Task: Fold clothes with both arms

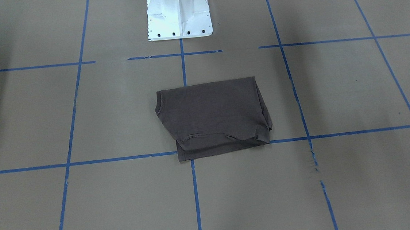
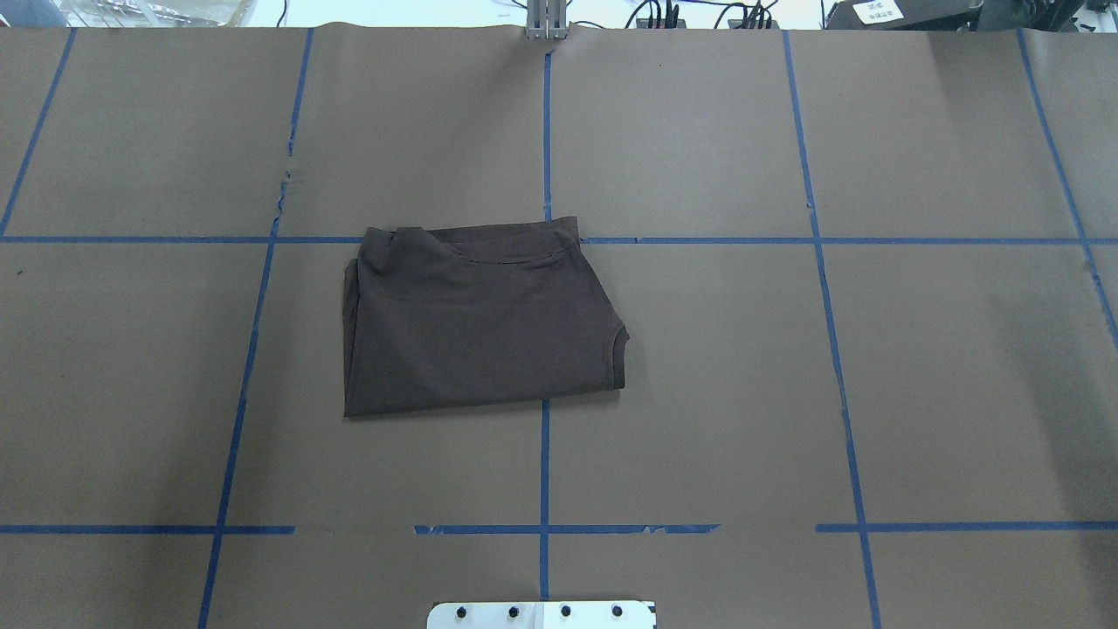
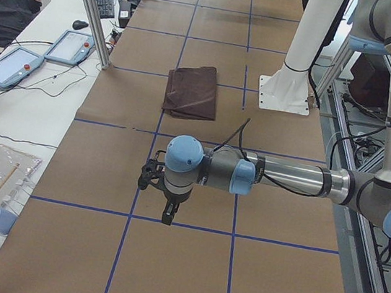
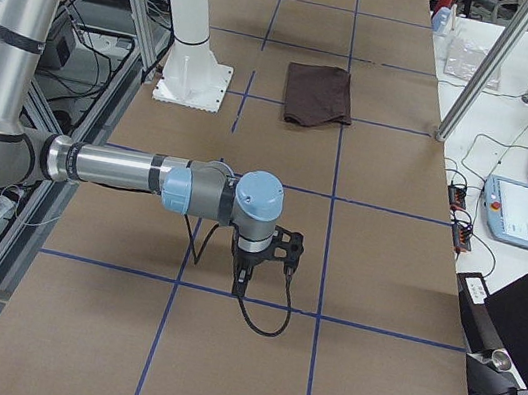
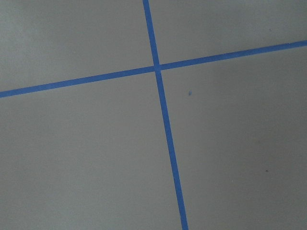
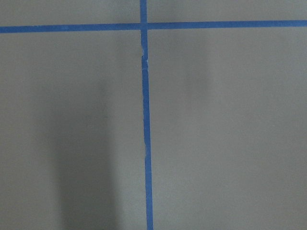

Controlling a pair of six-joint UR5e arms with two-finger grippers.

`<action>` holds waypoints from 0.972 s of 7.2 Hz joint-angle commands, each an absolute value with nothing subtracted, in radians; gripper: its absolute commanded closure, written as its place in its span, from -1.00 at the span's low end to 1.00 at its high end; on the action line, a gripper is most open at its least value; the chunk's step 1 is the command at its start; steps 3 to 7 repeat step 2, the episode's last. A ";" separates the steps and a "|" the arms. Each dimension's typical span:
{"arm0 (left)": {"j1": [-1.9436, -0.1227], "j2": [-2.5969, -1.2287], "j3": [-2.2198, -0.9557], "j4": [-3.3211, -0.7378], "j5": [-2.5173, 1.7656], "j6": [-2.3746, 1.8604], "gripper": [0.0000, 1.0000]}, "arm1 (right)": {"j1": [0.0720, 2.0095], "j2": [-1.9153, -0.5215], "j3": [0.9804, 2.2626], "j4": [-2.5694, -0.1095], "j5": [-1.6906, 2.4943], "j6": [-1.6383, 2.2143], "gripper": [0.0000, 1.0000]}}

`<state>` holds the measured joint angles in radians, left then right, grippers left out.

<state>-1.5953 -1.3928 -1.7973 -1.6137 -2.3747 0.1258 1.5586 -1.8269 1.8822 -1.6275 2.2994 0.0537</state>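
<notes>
The clothes are one dark brown T-shirt (image 1: 212,118) (image 2: 476,319), folded into a rough rectangle and lying flat at the table's middle; it also shows small in the side views (image 3: 192,90) (image 4: 318,95). Nothing touches it. Both arms hang over the table's two ends, far from the shirt. My left gripper (image 3: 167,214) points down above the paper, and so does my right gripper (image 4: 242,277). I cannot tell from these side views whether either is open or shut. Both wrist views hold only brown paper and blue tape lines.
The white pedestal base (image 1: 179,14) (image 2: 541,614) stands behind the shirt. Brown paper with a blue tape grid (image 2: 545,472) covers the table. A person (image 3: 3,10), teach pendants (image 3: 69,46) (image 4: 520,212) and a metal post (image 3: 91,8) are beside the table's edge opposite the pedestal.
</notes>
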 commanded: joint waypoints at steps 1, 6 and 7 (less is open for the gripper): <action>-1.595 -1.393 -1.798 -1.614 -2.375 0.126 -1.00 | 1.559 -1.827 1.882 -1.628 2.299 0.054 -1.00; -1.595 -1.393 -1.798 -1.614 -2.376 0.126 -1.00 | 1.559 -1.827 1.882 -1.629 2.299 0.054 -1.00; -1.595 -1.393 -1.798 -1.614 -2.376 0.126 -1.00 | 1.559 -1.827 1.882 -1.629 2.299 0.054 -1.00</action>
